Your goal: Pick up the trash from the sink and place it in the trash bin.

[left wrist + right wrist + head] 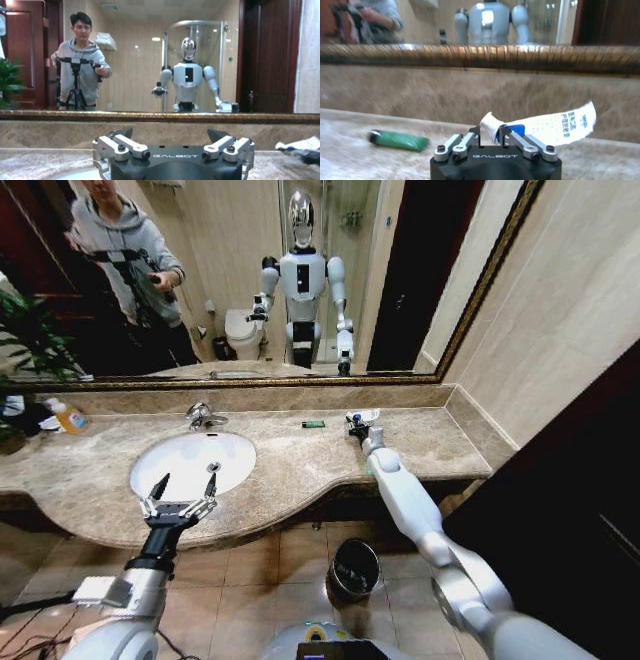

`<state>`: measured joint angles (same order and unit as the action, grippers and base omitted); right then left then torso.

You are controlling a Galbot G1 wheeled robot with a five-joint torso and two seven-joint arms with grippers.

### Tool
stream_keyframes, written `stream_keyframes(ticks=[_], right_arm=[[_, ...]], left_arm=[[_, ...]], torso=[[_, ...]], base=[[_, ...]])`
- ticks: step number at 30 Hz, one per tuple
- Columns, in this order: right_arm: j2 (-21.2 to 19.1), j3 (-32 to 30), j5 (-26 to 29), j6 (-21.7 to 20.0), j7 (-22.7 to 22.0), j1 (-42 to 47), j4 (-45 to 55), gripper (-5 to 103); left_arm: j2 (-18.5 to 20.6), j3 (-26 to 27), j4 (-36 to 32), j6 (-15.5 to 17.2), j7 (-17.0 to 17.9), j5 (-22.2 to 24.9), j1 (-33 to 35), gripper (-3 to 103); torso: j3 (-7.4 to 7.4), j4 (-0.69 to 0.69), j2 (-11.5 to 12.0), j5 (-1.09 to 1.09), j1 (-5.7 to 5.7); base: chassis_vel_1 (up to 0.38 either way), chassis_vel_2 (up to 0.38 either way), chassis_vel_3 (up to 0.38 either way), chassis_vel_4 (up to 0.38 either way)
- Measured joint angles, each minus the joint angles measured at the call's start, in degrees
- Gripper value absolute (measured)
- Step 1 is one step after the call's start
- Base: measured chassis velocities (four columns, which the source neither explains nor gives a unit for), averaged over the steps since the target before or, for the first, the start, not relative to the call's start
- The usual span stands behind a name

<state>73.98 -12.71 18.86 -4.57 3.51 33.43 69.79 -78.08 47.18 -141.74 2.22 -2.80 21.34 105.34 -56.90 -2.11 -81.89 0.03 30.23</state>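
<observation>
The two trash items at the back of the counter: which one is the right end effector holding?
The white sachet with the blue end: the right end effector is shut on it. The flat green packet lies free on the marble beside it.

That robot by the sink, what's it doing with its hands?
It is tidying trash off the marble counter around the sink. Its right gripper is stretched out near the mirror and has pinched a white sachet with a blue end. A small green packet lies on the counter beside it, not picked up yet. The left gripper hangs open over the front edge of the sink, holding nothing. The trash bin waits on the floor below the counter.
</observation>
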Motion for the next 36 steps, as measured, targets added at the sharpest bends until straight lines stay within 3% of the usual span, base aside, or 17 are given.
stream_keyframes(ticks=[2, 4, 6, 14, 22, 30, 32, 35, 36], right_arm=[[-3.84, -0.01, 2.43, -0.81, -0.29, 4.69, 7.19, 21], [-4.78, -0.06, 2.96, -0.91, -0.36, 6.33, 9.41, 21], [-7.23, -0.76, 4.22, -1.45, -0.85, 11.08, 16.05, 14], [-11.72, -4.03, 5.91, -3.22, -3.38, 24.29, 31.22, 0], [-12.30, -5.20, 5.54, -3.36, -5.13, 27.41, 35.59, 0], [-10.92, -3.80, 4.85, -3.47, -5.75, 25.70, 33.27, -1], [-10.58, -3.44, 4.74, -3.47, -5.76, 25.06, 32.38, 4], [-9.60, -2.50, 4.06, -3.43, -5.78, 22.54, 29.14, 21], [-9.26, -2.32, 3.07, -3.36, -5.83, 21.38, 27.65, 21]], left_arm=[[-0.01, 0.00, 0.00, 0.00, 0.00, 0.00, 0.00, 100], [-0.01, 0.00, 0.00, 0.00, 0.00, 0.00, 0.00, 100], [-0.01, 0.00, 0.00, 0.00, 0.00, 0.00, 0.00, 100], [-0.01, 0.00, 0.00, 0.00, 0.00, 0.00, 0.00, 100], [-0.01, 0.00, 0.00, 0.00, 0.00, 0.00, 0.00, 100], [-0.01, 0.00, 0.00, 0.00, 0.00, 0.00, 0.00, 100], [-0.01, 0.00, 0.00, 0.00, 0.00, 0.00, 0.01, 100], [-0.01, 0.00, 0.00, 0.00, 0.00, 0.00, 0.00, 100], [-0.01, 0.00, 0.00, 0.00, 0.00, 0.00, 0.00, 100]], torso=[[0.01, 0.00, 0.00, -0.03, 0.00], [0.00, 0.02, 0.00, -0.01, 0.00], [0.00, 0.00, 0.00, -0.02, 0.00], [0.01, 0.01, 0.00, -0.01, -0.01], [0.00, 0.00, 0.00, -0.02, -0.01], [0.00, 0.00, 0.00, -0.03, 0.00], [-0.01, 0.00, 0.00, -0.02, 0.00], [-0.01, 0.00, 0.00, -0.03, 0.00], [-0.01, 0.00, 0.00, -0.03, 0.00]], base=[[0.000, 0.000, 0.000, 0.000], [0.000, 0.000, 0.000, 0.000], [0.000, 0.000, 0.000, 0.000], [0.000, 0.000, 0.000, 0.000], [0.000, 0.000, 0.000, 0.000], [0.000, 0.000, 0.000, 0.000], [0.000, 0.000, 0.000, 0.000], [0.000, 0.000, 0.000, 0.000], [0.000, 0.000, 0.000, 0.000]])
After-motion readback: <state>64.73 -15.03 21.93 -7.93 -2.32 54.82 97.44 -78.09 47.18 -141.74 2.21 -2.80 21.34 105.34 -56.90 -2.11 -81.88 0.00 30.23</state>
